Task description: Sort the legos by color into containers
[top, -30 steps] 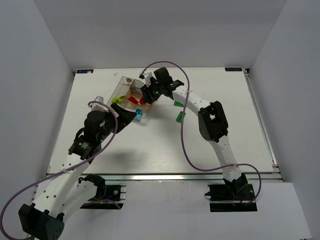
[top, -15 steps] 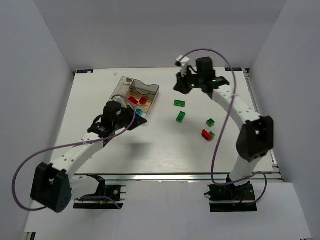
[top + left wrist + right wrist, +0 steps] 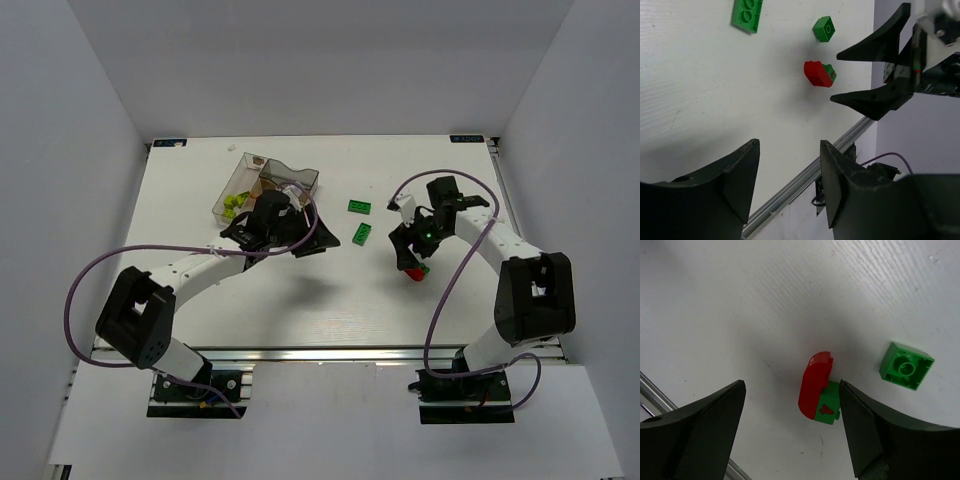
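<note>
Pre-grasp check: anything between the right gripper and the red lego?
Nothing. Right wrist view shows only bare table between the open right gripper and the red lego, which has a green lego against it. A single-stud green lego lies apart.

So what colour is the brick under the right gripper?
The brick is red, with a green piece attached; right wrist view.

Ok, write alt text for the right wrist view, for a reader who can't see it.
The right gripper hangs open above a white table, its two black fingers framing a red rounded plastic brick that touches a small green plastic brick. A separate square green one-stud brick lies apart, toward the picture's right.
</note>
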